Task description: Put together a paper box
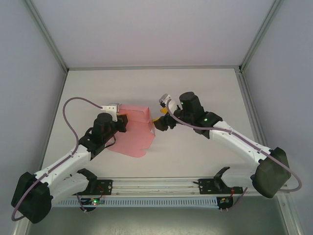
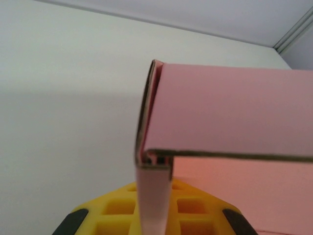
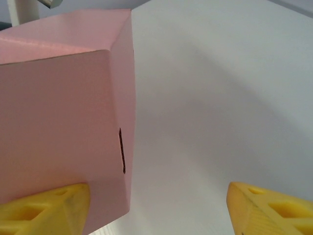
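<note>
seemingly pinched by left fingers (image 2: 110, 211), paper box (image 1: 133, 133) touches spread right fingers (image 3: 43, 211).

Your paper box (image 1: 133, 131) is thin pink card. Its faces are matt and smooth, and the left wrist view shows a raw grey-brown core along the cut edge. The left fingers (image 2: 105, 215) and right fingers (image 3: 44, 205) are yellow moulded plastic with a dull finish and square recesses. The tabletop (image 1: 195, 93) looks smooth, matt and white. On the left arm (image 1: 63, 164) and the right arm (image 1: 239, 139) you see hard plastic shells, white on the links and black at the joints, with a faint sheen. The cable (image 1: 78, 98) has a smooth mauve sheath. The frame rail (image 1: 156, 183) looks like bare metal.
</note>
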### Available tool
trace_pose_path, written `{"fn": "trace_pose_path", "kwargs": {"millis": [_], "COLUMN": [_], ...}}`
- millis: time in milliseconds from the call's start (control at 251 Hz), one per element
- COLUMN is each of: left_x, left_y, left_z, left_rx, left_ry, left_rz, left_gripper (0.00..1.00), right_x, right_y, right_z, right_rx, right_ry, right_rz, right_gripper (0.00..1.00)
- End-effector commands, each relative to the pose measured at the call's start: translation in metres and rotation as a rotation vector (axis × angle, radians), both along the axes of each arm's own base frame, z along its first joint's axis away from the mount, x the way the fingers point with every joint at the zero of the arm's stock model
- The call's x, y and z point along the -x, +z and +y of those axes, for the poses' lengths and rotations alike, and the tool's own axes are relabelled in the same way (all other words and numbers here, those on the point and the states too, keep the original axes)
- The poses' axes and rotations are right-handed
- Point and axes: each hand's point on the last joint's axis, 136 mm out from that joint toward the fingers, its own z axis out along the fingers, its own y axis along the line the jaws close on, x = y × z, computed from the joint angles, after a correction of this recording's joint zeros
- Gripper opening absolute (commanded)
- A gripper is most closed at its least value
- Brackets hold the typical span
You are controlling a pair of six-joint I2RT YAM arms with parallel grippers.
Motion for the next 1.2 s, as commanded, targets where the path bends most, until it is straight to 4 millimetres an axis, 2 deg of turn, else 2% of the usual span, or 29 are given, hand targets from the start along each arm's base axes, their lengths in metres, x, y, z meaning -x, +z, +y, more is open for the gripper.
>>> {"fn": "trace_pose_path", "kwargs": {"millis": [0, 136, 279, 447, 846, 1069, 1197], "left_x": [-0.012, -0.015, -0.016, -0.017, -0.019, -0.016, -0.009], "left_y": [0.018, 0.016, 0.015, 0.013, 0.012, 0.011, 0.020], "left_z": [0.004, 0.007, 0.011, 0.021, 0.024, 0.016, -0.002], "left_rx": [0.013, 0.007, -0.002, -0.038, -0.098, -0.109, -0.066], "left_ry": [0.041, 0.065, 0.089, 0.135, 0.134, 0.072, -0.038], "left_rz": [-0.031, -0.024, -0.021, -0.021, -0.028, -0.028, -0.069], "left_gripper": [0.00, 0.00, 0.00, 0.00, 0.00, 0.00, 0.00], "right_x": [0.000, -0.014, -0.017, -0.004, 0.028, 0.034, 0.026], "right_y": [0.016, 0.018, 0.012, 0.005, 0.012, 0.014, 0.015], "right_z": [0.023, 0.028, 0.034, 0.043, 0.048, 0.046, 0.047], "right_rx": [-0.032, -0.051, -0.028, -0.004, -0.035, -0.019, -0.015], "right_ry": [-0.001, -0.101, -0.141, -0.102, 0.041, 0.078, 0.058], "right_rz": [-0.045, -0.048, -0.056, -0.041, 0.016, 0.023, 0.003], "right_gripper": [0.75, 0.75, 0.72, 0.71, 0.73, 0.73, 0.74]}}
